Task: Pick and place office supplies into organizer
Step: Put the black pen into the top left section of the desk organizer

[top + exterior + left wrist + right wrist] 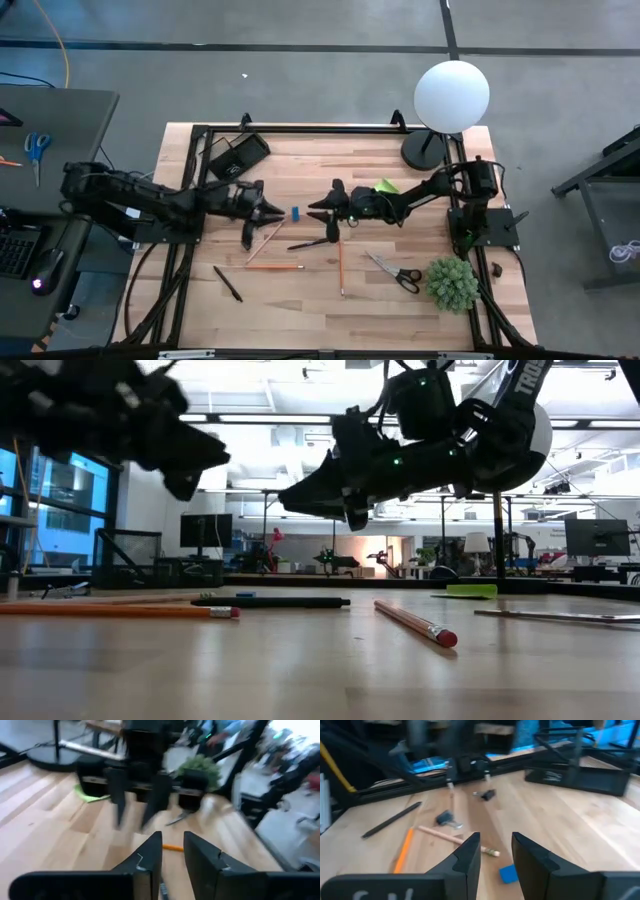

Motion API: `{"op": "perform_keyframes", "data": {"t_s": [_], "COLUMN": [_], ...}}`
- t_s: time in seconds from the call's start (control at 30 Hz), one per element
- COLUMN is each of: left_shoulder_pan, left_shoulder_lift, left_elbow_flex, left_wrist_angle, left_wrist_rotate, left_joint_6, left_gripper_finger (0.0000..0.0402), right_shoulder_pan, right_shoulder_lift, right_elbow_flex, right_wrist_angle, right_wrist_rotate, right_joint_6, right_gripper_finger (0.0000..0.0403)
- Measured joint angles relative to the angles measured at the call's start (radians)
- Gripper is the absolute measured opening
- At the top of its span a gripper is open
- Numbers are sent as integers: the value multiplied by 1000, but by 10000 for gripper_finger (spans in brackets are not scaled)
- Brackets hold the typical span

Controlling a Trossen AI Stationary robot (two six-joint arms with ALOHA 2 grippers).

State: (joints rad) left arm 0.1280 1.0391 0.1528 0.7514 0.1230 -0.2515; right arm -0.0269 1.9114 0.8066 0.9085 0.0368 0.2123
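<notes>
Picking comes next: left gripper [272, 212] and right gripper [322, 206] hang empty, fingers apart; one must drop onto the blue eraser [296, 213] between them.

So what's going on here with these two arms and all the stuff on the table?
Two robot arms are tidying office supplies into a black organizer at the table's far left. Nothing is in it yet as far as the top view shows. The left gripper and right gripper hover facing each other mid-table, neither holding anything, with a blue eraser lying between them. Pencils, pens and black-handled scissors lie scattered on the wood.
</notes>
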Motion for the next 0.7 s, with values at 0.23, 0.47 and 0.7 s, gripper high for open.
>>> {"op": "perform_keyframes", "data": {"t_s": [0.23, 0.47, 0.7], "left_shoulder_pan": [-73, -89, -89], "left_shoulder_lift": [0, 0, 0], "left_elbow_flex": [-128, -127, -126], "left_wrist_angle": [192, 191, 190], "left_wrist_rotate": [-118, -156, -203], "left_joint_6": [36, 149, 147], "left_gripper_finger": [50, 48, 48], "right_shoulder_pan": [-76, -119, -117], "right_shoulder_lift": [0, 0, 0], "right_elbow_flex": [0, 0, 25], "right_wrist_angle": [-7, -5, 0], "right_wrist_rotate": [-1, -33, -19], "right_joint_6": [16, 49, 54], "right_gripper_finger": [102, 102, 102]}}
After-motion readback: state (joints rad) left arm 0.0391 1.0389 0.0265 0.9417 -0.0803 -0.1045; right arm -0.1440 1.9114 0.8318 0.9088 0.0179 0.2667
